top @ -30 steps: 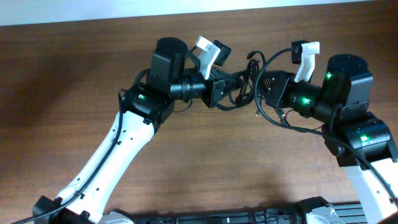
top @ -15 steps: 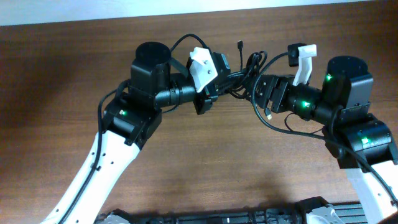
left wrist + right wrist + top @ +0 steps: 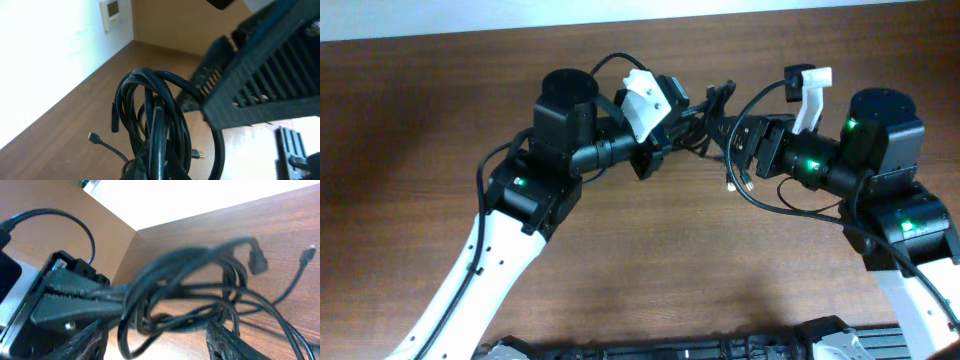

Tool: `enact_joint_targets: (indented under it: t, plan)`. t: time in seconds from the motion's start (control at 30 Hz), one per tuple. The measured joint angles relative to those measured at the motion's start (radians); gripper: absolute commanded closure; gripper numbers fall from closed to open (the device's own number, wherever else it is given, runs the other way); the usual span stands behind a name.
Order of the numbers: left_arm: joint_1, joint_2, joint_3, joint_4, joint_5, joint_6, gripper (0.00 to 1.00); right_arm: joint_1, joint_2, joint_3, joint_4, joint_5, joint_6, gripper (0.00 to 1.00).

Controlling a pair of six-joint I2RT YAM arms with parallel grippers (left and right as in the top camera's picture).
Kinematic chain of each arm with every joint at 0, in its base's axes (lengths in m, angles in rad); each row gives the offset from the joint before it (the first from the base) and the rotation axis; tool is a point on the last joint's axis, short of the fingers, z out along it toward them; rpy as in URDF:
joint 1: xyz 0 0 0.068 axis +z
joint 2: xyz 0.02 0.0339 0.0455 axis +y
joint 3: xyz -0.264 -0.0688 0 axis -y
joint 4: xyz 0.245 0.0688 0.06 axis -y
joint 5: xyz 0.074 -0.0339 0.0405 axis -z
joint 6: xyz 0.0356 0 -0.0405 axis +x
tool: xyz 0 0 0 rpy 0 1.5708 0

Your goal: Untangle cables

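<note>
Clamping one side of the bunched cables (image 3: 710,118), the left gripper (image 3: 676,124) has its fingers closed on them and holds the bundle above the tabletop (image 3: 650,260). Facing it from the other side, the right gripper (image 3: 740,140) has its fingers (image 3: 227,340) spread apart, with the black loops passing just ahead of the gap; whether they touch is unclear. One plug end (image 3: 732,184) dangles below the bundle. Farther off, another plug (image 3: 92,136) shows against the wood, toward the pale wall (image 3: 50,50).
</note>
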Motion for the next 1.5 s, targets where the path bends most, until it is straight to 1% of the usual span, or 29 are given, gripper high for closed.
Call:
enact_joint_targets:
  t: [0.2, 0.4, 0.57, 0.8, 0.93, 1.3, 1.5]
  plan:
    - [-0.046, 0.000, 0.000, -0.009, 0.003, 0.000, 1.00, 0.000, 0.000, 0.000, -0.002, 0.000, 0.000, 0.38]
    - [-0.048, -0.002, 0.000, 0.001, -0.001, 0.001, 1.00, 0.000, 0.000, 0.001, -0.113, 0.031, 0.000, 0.39]
    - [-0.053, -0.023, 0.000, 0.001, -0.009, 0.000, 1.00, 0.004, -0.002, 0.001, -0.132, 0.075, -0.001, 0.39]
    - [-0.053, -0.130, 0.000, -0.002, -0.015, 0.000, 1.00, 0.006, -0.006, 0.001, -0.167, 0.228, -0.003, 0.39]
    - [-0.053, -0.142, 0.000, -0.016, -0.015, 0.000, 1.00, 0.006, -0.005, 0.002, -0.174, 0.276, -0.003, 0.39]
    - [-0.050, -0.150, -0.001, -0.023, -0.015, 0.013, 1.00, 0.006, -0.005, 0.002, -0.213, 0.294, -0.003, 0.39]
    - [0.004, -0.201, -0.003, -0.003, -0.008, 0.022, 1.00, 0.006, 0.003, 0.002, -0.240, 0.295, -0.004, 0.39]
